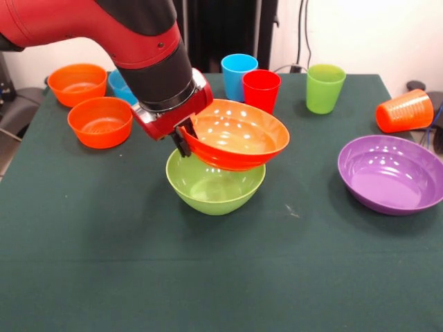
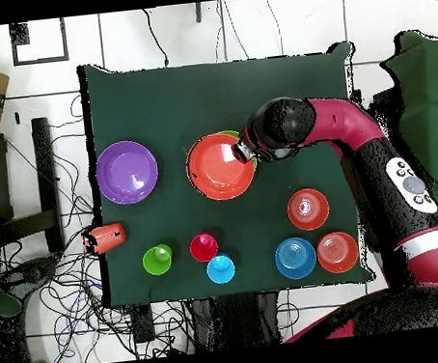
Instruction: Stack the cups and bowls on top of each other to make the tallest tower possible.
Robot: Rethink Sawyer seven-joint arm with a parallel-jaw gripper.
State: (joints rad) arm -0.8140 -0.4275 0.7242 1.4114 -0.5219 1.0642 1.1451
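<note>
Table (image 1: 83,228): dark green cloth; everything of mine to stack sits on it or hangs over it.
Purple bowl (image 1: 391,173): large, resting alone off to one side, well apart from my work.
Orange-red bowl (image 1: 239,135): large, held in the air, tilted, its low edge just over the green bowl's rim; I cannot tell whether they touch.
Lime green bowl (image 1: 214,185): large, upright, directly beneath my load; from overhead only a sliver shows (image 2: 232,135), so I judge the two nearly centred.
Small bowls: two orange (image 1: 100,122) (image 1: 77,84) and a blue one (image 1: 122,87) mostly hidden behind my arm.
Cups: light blue (image 1: 239,75), red (image 1: 261,90), lime green (image 1: 324,88) upright in the back row; orange (image 1: 404,111) lying on its side.
My gripper (image 1: 183,142): pinched on the orange-red bowl's rim at the side.
Key relation: target lies straight below; I judge I must level the bowl and lower it.
</note>
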